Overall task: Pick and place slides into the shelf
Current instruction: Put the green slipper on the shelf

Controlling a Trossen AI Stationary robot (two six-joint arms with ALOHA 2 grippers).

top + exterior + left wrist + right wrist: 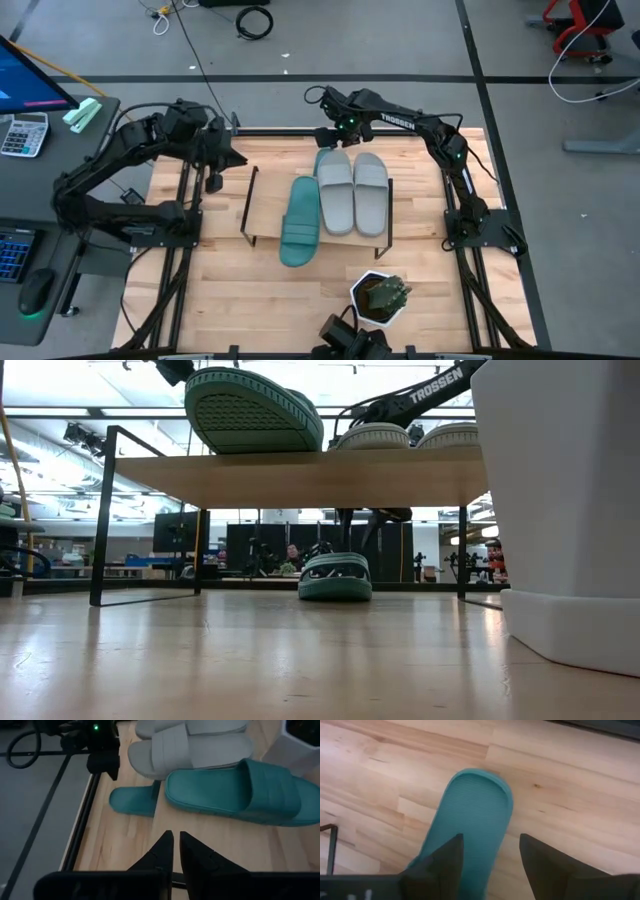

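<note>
We judge the fourth slide's pickup in hand: the right pincer point(490, 865) hovers wide over the teal slide point(470, 815) lying on the worktop point(230, 290) behind the shelf point(262, 205), needing descent and closure; left pincer point(175, 845) waits narrow.

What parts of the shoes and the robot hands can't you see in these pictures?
- High view: the teal slide on the table is mostly hidden under the shelf and the right gripper.
- Low view: the grey slides show only their sole edges above the board; the plant pot is cut off by the picture's edge.
- Right wrist view: that slide's strap is hidden behind the open fingers.
</note>
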